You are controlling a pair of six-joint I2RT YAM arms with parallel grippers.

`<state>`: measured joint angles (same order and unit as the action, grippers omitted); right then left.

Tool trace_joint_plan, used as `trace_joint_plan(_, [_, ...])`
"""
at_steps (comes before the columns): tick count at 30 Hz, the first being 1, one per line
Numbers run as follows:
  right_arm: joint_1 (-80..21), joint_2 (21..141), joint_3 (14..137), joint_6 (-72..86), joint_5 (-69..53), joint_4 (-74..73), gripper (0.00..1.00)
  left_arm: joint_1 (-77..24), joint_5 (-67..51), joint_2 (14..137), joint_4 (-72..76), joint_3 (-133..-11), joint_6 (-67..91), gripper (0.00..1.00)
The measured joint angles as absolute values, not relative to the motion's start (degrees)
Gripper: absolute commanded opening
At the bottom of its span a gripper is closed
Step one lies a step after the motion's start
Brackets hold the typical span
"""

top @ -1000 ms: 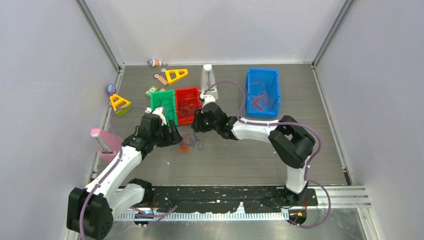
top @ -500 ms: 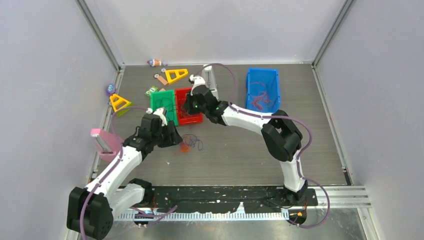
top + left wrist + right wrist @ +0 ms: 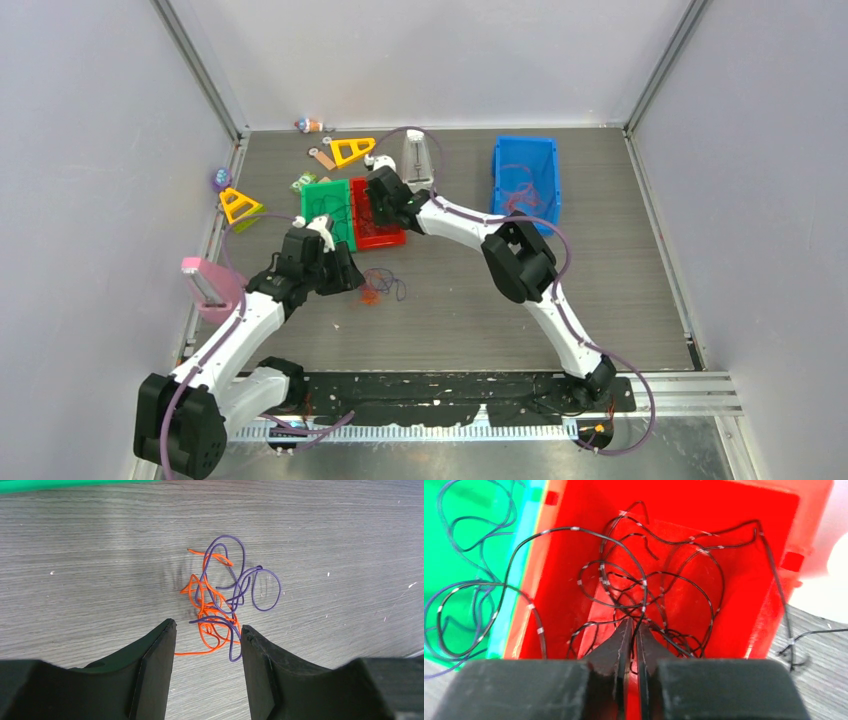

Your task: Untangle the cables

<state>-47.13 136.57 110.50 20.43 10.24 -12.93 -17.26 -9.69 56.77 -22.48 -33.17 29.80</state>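
Looking down from the top camera first: the cables (image 3: 382, 285), a little orange and purple clump, lie on the table (image 3: 460, 320) just in front of the red bin (image 3: 386, 236) and green bin (image 3: 322, 205). The left gripper (image 3: 350, 279) sits right beside the clump, on its left. The right arm reaches over to the red bin, and the right gripper (image 3: 372, 203) is down over it. Off to the right stands a blue bin (image 3: 505, 150) with reddish strands (image 3: 520, 200) inside. From up here, the fingers of either gripper are too small to read.

Over to the left wrist: the cables (image 3: 220, 595) are loose on the wood grain, orange loops threaded through purple ones. The left gripper (image 3: 207, 630) has its fingers (image 3: 157, 665) spread, and the near end of the clump lies in the gap between the tips. A purple loop runs close along the right-hand finger; touching or not, I cannot tell. The green bin's edge (image 3: 75, 484) shows at the top.

Now the right wrist: the right gripper (image 3: 632, 627) is inside the red bin (image 3: 734, 510), fingers (image 3: 616, 647) pressed together, deep among black strands (image 3: 659, 575) piled there. Strands cross right at the tips; whether one is nipped, I cannot tell. One black loop spills over the rim into the green bin (image 3: 469, 560).
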Motion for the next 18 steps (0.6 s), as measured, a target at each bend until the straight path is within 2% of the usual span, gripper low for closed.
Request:
trace_joint_plan(3, [-47.13, 136.66, 111.74, 20.53, 9.45, -14.33, 0.29, -17.26, -9.69, 56.90, -22.46, -33.17, 29.80, 0.51])
trace_joint_plan(9, [-47.22, 135.44, 110.61, 19.49, 8.82, -16.29, 0.46, -17.26, -9.72, 57.25, -22.46, -33.17, 29.80, 0.52])
trace_joint_plan(10, [-47.27, 134.43, 109.91, 19.33, 8.82, -16.56, 0.52, -17.26, -9.72, 57.28, -22.46, -33.17, 29.80, 0.52])
trace_joint_plan(12, [-47.29, 131.63, 107.77, 19.14, 8.62, -16.78, 0.63, -17.26, -9.80, 57.28, -22.44, -33.17, 29.80, 0.52])
trace_joint_plan(14, [-47.29, 127.48, 104.55, 19.18, 8.27, -16.56, 0.71, -17.26, -10.09, 57.34, -22.39, -33.17, 29.78, 0.53])
trace_joint_plan(18, [-47.29, 117.49, 95.74, 19.27, 6.94, -13.54, 0.78, -17.26, -10.52, 57.39, -22.17, -33.17, 29.61, 0.54])
